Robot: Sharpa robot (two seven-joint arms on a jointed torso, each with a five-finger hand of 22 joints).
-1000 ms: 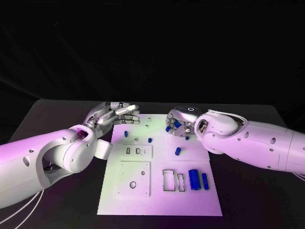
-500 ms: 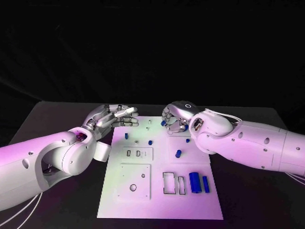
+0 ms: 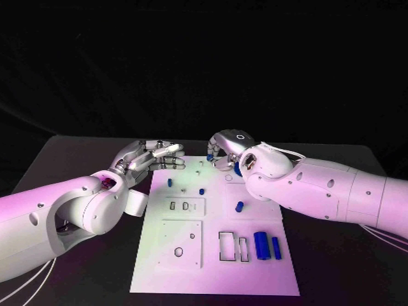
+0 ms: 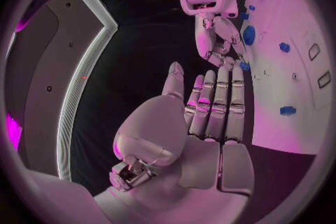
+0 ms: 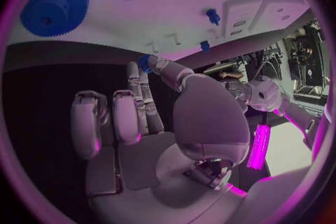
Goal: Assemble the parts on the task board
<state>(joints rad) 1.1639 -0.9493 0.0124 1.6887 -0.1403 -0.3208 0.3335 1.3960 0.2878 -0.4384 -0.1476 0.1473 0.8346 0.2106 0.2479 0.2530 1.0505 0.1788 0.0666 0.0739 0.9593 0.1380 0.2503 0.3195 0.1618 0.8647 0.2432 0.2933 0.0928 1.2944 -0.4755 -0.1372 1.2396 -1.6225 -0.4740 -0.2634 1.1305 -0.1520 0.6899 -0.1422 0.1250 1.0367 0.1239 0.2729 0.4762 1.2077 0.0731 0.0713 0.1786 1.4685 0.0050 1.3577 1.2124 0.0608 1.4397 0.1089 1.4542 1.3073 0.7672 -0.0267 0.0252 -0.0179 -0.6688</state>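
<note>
Leftmost, the left hand (image 3: 153, 155) hovers by the task board's (image 3: 213, 268) far corner, fingers straight, side by side, holding nothing. Beyond its fingertips the right hand (image 3: 224, 150) pinches a small blue part (image 5: 144, 62) (gear (image 5: 55, 3) nearby); two blue cylinders (image 3: 266, 245) lie on the board.

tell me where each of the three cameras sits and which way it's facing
Head view: on the robot's head, looking down at the white task board on the black table; both white arms enter, left hand and right hand at the board's far end.
Left wrist view: behind the left hand, facing past it to the right hand and the board.
Right wrist view: behind the right hand, facing the board and a blue toothed gear.
Shared: the board's far end appears in all three.
</note>
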